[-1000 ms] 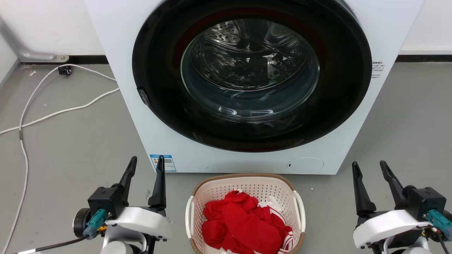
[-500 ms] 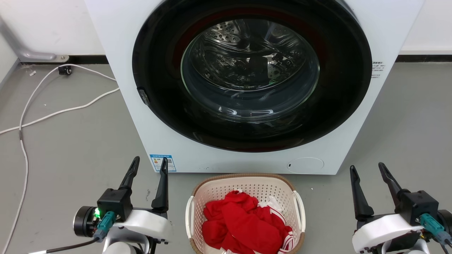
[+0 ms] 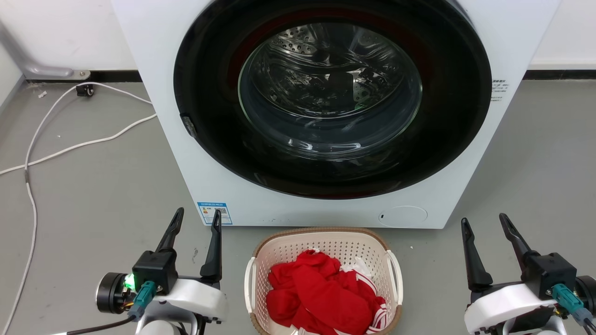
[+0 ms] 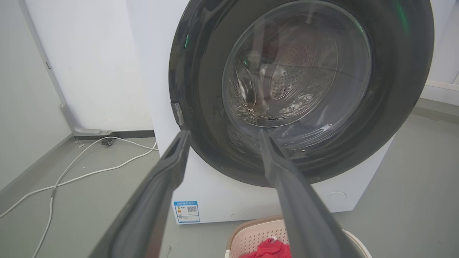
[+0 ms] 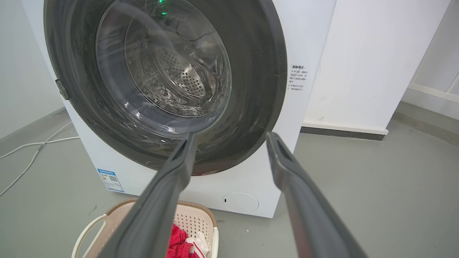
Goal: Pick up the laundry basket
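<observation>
Grey flooring (image 3: 93, 186) is bearing the laundry basket (image 3: 321, 231) between left gripper (image 3: 198, 213) and right gripper (image 3: 484, 219), both gaping, ideally descending evenly onto its handles (image 3: 248, 284).

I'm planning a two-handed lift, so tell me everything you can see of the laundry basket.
The laundry basket is rounded-rectangular cream plastic with perforated walls, a brown woven-look rim and a white handle on each side. It stands upright on the grey floor before the washing machine, holding red and white clothes. The open left gripper and right gripper flank it without touching.
</observation>
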